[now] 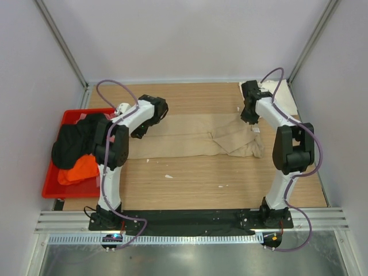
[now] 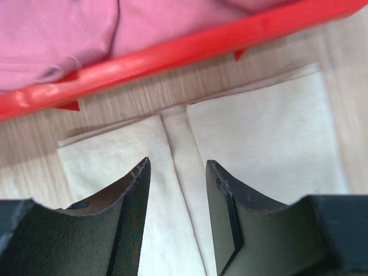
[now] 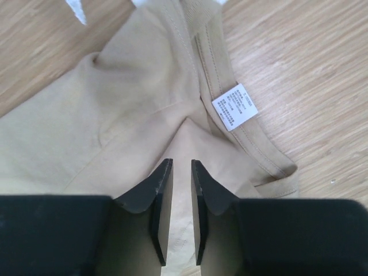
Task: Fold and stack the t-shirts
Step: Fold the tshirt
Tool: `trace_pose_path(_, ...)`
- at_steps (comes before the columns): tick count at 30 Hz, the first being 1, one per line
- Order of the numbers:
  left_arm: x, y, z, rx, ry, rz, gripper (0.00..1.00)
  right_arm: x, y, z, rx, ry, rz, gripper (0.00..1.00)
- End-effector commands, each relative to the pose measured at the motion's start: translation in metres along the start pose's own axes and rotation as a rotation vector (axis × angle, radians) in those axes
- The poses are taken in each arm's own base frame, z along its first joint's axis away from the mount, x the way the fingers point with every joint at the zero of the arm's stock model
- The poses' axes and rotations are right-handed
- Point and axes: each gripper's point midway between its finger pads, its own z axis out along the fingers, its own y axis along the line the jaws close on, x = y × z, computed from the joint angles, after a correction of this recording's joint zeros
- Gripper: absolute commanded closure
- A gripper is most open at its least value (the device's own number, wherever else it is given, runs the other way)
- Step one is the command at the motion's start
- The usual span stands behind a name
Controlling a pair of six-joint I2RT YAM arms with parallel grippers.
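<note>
My two arms are white w/ black joints & black bases, purple cables looping along each, and my fingers (image 2: 135, 198) are matte black, wedge-shaped, edges scuffed.

The top external view looks steeply down from above and behind the arm bases, taking in the whole wooden table (image 1: 190, 184). Each wrist view looks down close between its own fingers: the left shares the long tan cloth t-shirt (image 1: 184, 138) (image 2: 264, 132) and red plastic bin (image 1: 54, 190) (image 2: 172, 52); the right, that shirt's collar end (image 3: 138, 115).

Pale walls (image 1: 184, 34) around a wooden table (image 1: 195, 184).
</note>
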Motion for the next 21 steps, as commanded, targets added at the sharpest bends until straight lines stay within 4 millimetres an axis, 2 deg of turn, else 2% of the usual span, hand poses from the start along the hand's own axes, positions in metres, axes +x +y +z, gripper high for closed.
trace_pose_path(1, -0.061, 0.032, -0.035, 0.026, -0.067, 0.042, 0.55, -0.033, 0.009, -0.034, -0.069, -0.071, 0.012, 0.73)
trace_pose_path(2, -0.062, 0.024, -0.039, 0.074, -0.047, 0.016, 0.55, -0.033, 0.008, -0.04, -0.076, -0.069, 0.023, 0.71)
trace_pose_path(3, -0.069, 0.025, -0.049, 0.123, -0.031, 0.055, 0.55, -0.032, 0.006, -0.046, -0.081, -0.064, 0.037, 0.67)
trace_pose_path(4, -0.061, 0.029, -0.049, 0.143, 0.009, 0.088, 0.55, -0.028, 0.007, -0.05, -0.091, -0.049, 0.064, 0.62)
trace_pose_path(5, -0.058, 0.01, -0.055, 0.234, 0.044, 0.05, 0.55, -0.023, 0.003, -0.059, -0.097, -0.03, 0.079, 0.6)
trace_pose_path(6, -0.054, 0.008, -0.059, 0.294, 0.061, 0.159, 0.56, -0.016, 0.003, -0.062, -0.11, -0.004, 0.094, 0.6)
trace_pose_path(7, -0.051, 0.011, -0.065, 0.353, 0.097, 0.175, 0.56, -0.006, 0.01, -0.067, -0.16, 0.04, 0.114, 0.58)
trace_pose_path(8, -0.042, -0.006, -0.079, 0.461, 0.166, 0.169, 0.55, 0.009, 0.008, -0.069, -0.183, 0.08, 0.157, 0.58)
trace_pose_path(9, -0.037, -0.007, -0.087, 0.522, 0.199, 0.2, 0.55, 0.02, 0.01, -0.071, -0.202, 0.107, 0.178, 0.57)
trace_pose_path(10, -0.042, -0.006, -0.097, 0.592, 0.201, 0.256, 0.55, 0.026, 0.012, -0.073, -0.226, 0.118, 0.209, 0.57)
trace_pose_path(11, -0.033, -0.008, -0.104, 0.653, 0.245, 0.276, 0.54, 0.042, 0.009, -0.076, -0.247, 0.156, 0.253, 0.57)
trace_pose_path(13, -0.032, -0.01, -0.117, 0.747, 0.266, 0.335, 0.53, 0.055, 0.007, -0.08, -0.279, 0.172, 0.306, 0.56)
trace_pose_path(14, -0.032, -0.01, -0.128, 0.838, 0.259, 0.396, 0.53, 0.068, 0.007, -0.075, -0.304, 0.188, 0.326, 0.56)
trace_pose_path(15, -0.024, -0.011, -0.14, 0.913, 0.306, 0.44, 0.53, 0.065, 0.005, -0.083, -0.326, 0.167, 0.379, 0.56)
trace_pose_path(16, -0.019, -0.009, -0.149, 0.971, 0.331, 0.474, 0.53, 0.077, 0.007, -0.08, -0.353, 0.191, 0.392, 0.55)
trace_pose_path(17, -0.021, -0.013, -0.16, 1.052, 0.318, 0.509, 0.53, 0.079, 0.008, -0.081, -0.363, 0.19, 0.408, 0.55)
trace_pose_path(18, -0.007, -0.007, -0.171, 1.126, 0.386, 0.556, 0.52, 0.08, 0.007, -0.082, -0.368, 0.186, 0.425, 0.54)
trace_pose_path(20, -0.003, -0.007, -0.192, 1.264, 0.408, 0.606, 0.52, 0.087, 0.004, -0.075, -0.356, 0.193, 0.431, 0.54)
trace_pose_path(21, 0.005, -0.003, -0.198, 1.311, 0.446, 0.631, 0.52, 0.091, 0.004, -0.073, -0.354, 0.206, 0.432, 0.54)
